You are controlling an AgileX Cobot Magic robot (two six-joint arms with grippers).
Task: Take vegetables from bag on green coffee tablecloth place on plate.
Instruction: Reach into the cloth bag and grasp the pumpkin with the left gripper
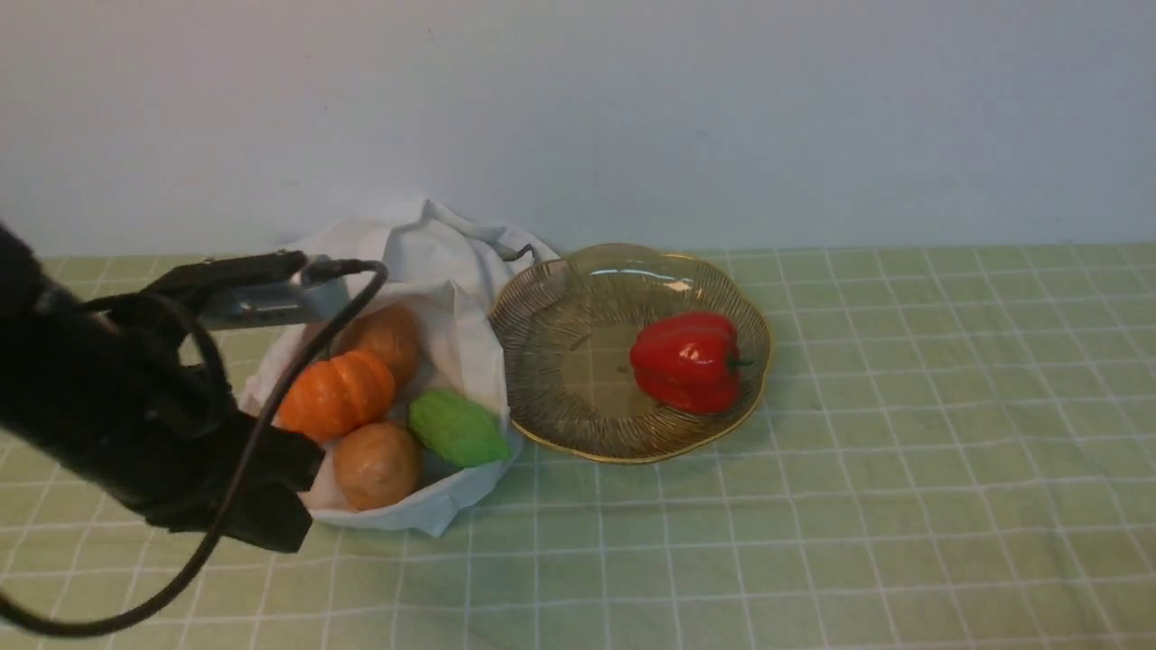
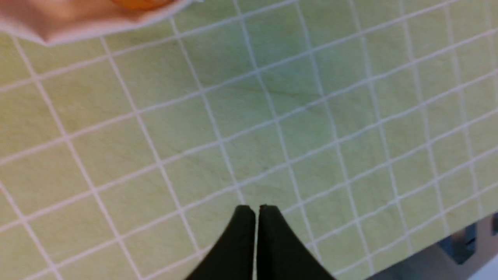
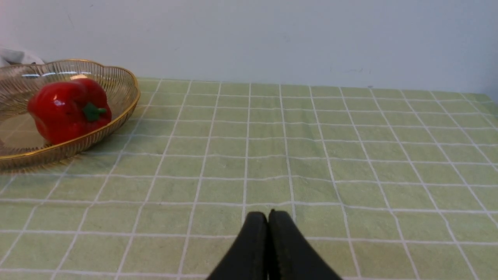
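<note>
Bag (image 1: 452, 271): open on the green coffee tablecloth (image 1: 813, 506) at the robot's left, 4 items inside: pumpkin (image 1: 336, 394), 2 onions (image 1: 377, 465), gourd (image 1: 458, 428).
Plate (image 1: 542, 379): just right of the bag, touching its cloth; 1 red pepper (image 1: 686, 361) in it.
Left gripper (image 2: 256, 208): jaws pressed together, empty, over bare cloth near the bag's edge.
Right gripper (image 3: 267, 213): closed on nothing, right of the plate.
Relation: bag lies beside the left gripper, the nearer tool; gourd's long axis slants toward the plate.
Next, judged: jaws must part before reaching in.
</note>
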